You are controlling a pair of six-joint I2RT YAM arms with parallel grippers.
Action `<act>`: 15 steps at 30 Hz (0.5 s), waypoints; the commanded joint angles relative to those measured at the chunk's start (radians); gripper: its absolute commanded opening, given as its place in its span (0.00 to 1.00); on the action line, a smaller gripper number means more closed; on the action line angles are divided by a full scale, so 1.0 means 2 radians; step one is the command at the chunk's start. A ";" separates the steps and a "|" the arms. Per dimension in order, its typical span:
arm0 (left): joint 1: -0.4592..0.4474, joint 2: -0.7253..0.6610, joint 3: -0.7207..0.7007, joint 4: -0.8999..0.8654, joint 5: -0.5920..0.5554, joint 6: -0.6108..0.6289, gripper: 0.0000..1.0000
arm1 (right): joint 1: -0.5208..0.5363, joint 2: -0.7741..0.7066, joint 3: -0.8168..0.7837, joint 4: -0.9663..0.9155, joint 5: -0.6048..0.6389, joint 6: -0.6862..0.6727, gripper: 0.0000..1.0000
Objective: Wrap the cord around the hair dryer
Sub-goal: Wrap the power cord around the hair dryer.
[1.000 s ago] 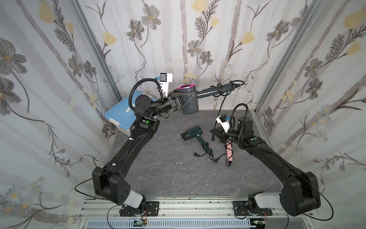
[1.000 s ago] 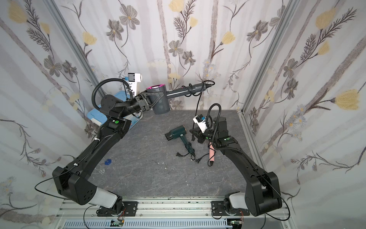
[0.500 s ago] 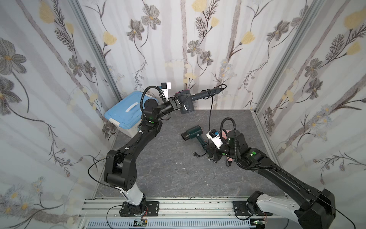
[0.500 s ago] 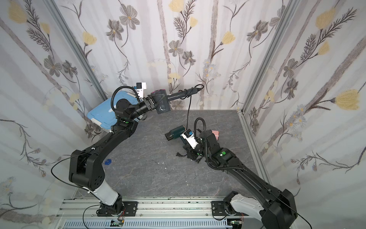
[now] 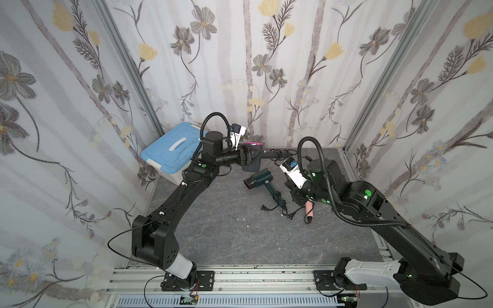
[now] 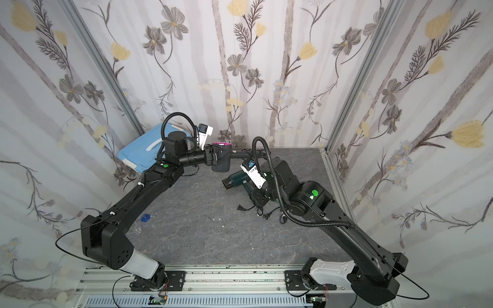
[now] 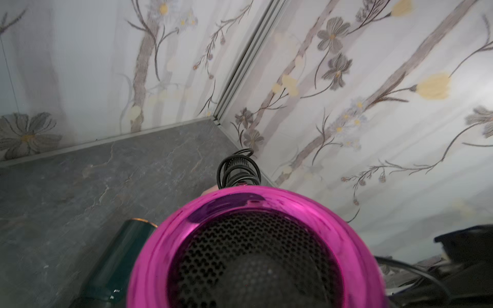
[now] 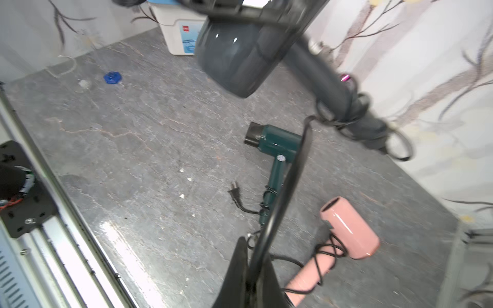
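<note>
The grey hair dryer (image 5: 253, 163) with a magenta ring (image 7: 240, 197) hangs above the back of the table, its barrel clamped in my left gripper (image 5: 246, 158), also in a top view (image 6: 213, 158). The dryer's handle (image 8: 328, 88) points toward the right arm. Black cord loops (image 8: 354, 106) circle the handle end, also in the left wrist view (image 7: 237, 170). From there the cord (image 8: 290, 173) runs taut into my right gripper (image 8: 253, 256), which is shut on it. That right gripper (image 5: 294, 193) hovers just right of the table's middle.
A green hair dryer (image 5: 257, 180) with its cord wound on the handle lies mid-table. A pink hair dryer (image 8: 349, 229), also wrapped, lies to the right of the green one. A blue-lidded box (image 5: 170, 152) stands at the back left. A small blue piece (image 6: 145, 218) lies front left.
The left arm has brought the grey dryer lower, and its handle has swung down toward the right arm. The right gripper went forward and came back, still shut on the cord.
</note>
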 commanded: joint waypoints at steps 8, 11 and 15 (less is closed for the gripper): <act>-0.070 -0.010 -0.001 -0.134 0.095 0.156 0.00 | -0.062 0.076 0.165 -0.032 0.093 -0.132 0.00; -0.086 -0.024 -0.011 -0.135 0.139 0.171 0.00 | -0.107 0.087 0.169 -0.002 0.051 -0.157 0.00; -0.106 -0.044 -0.020 -0.108 0.194 0.163 0.00 | -0.163 0.111 0.169 0.025 -0.035 -0.175 0.00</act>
